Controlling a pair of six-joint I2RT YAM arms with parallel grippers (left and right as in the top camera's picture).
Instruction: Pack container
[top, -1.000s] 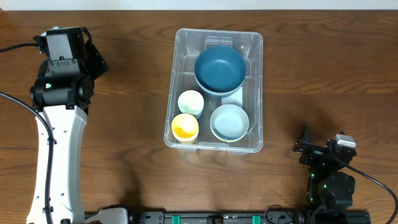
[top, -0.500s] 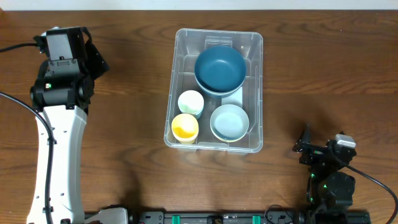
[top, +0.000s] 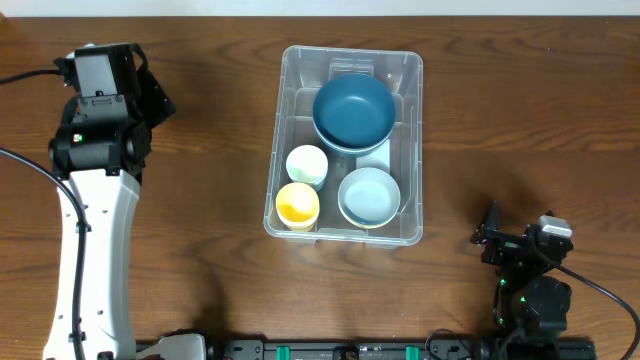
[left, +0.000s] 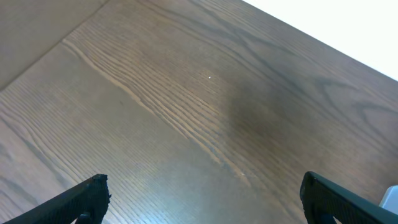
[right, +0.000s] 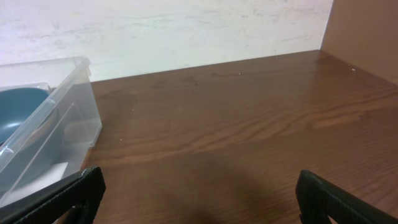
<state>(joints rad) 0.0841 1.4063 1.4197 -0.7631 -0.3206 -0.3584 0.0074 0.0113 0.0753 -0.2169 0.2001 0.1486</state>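
The container (top: 349, 52), a large clear plastic bin, stands at the table's middle. Inside it are a dark blue bowl (top: 353, 110) at the far end, a light blue bowl (top: 369, 196), a pale cup (top: 307, 165) and a yellow cup (top: 297, 205). My left gripper (top: 155, 90) is far to the container's left, open over bare wood (left: 204, 183). At the near right, my right gripper (top: 490, 235) is open too, with nothing between its fingers (right: 199, 177). The right wrist view shows the container's wall (right: 65, 118) and the dark blue bowl (right: 18, 112) at left.
The white left arm (top: 95, 250) runs down the table's left side. The right arm's base (top: 535, 300) sits at the near right edge. A pale wall (right: 186, 28) rises behind the table's far edge.
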